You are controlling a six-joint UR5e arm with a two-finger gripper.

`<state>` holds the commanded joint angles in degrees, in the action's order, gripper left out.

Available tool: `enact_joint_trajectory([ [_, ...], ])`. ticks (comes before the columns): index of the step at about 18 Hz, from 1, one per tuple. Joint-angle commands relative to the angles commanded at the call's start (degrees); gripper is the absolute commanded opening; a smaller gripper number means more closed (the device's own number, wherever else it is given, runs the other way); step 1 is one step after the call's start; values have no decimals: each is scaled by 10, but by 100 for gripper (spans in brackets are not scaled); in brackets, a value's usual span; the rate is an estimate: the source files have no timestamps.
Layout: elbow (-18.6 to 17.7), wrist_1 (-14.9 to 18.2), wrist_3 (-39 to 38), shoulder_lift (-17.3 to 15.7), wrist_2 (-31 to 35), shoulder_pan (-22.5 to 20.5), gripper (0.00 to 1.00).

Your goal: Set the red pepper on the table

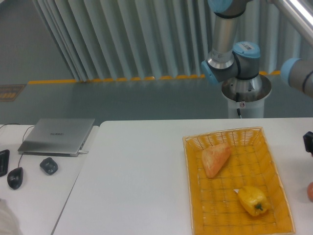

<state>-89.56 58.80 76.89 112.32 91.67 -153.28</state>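
Smooth white table [137,161]; woven yellow basket [195,215].

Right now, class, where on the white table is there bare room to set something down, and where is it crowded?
The widest bare patch of the table lies between its left edge and the basket. A narrower bare strip runs behind the basket. The basket already holds the yellow pepper and an orange wedge, and the strip on its right is tight, with something reddish at the frame edge.
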Motion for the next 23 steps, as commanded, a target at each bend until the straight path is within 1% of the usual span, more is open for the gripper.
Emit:
enact_joint_trajectory([
  [4,2,-27,9,26,0,-8,40],
  [6,4,-34,4,38,1,-7,40],
  [10,5,-41,-1,42,1,-4,41],
  [11,4,-41,-2,43,1,-4,44],
  [12,4,-42,1,45,2,-4,57],
  [14,5,-42,4,45,2,-4,79],
  [15,4,-42,4,45,2,-4,83],
  [17,4,-43,5,45,2,-4,97],
  [18,4,-43,5,45,3,-4,99],
  [23,4,-42,3,44,3,-3,100],
])
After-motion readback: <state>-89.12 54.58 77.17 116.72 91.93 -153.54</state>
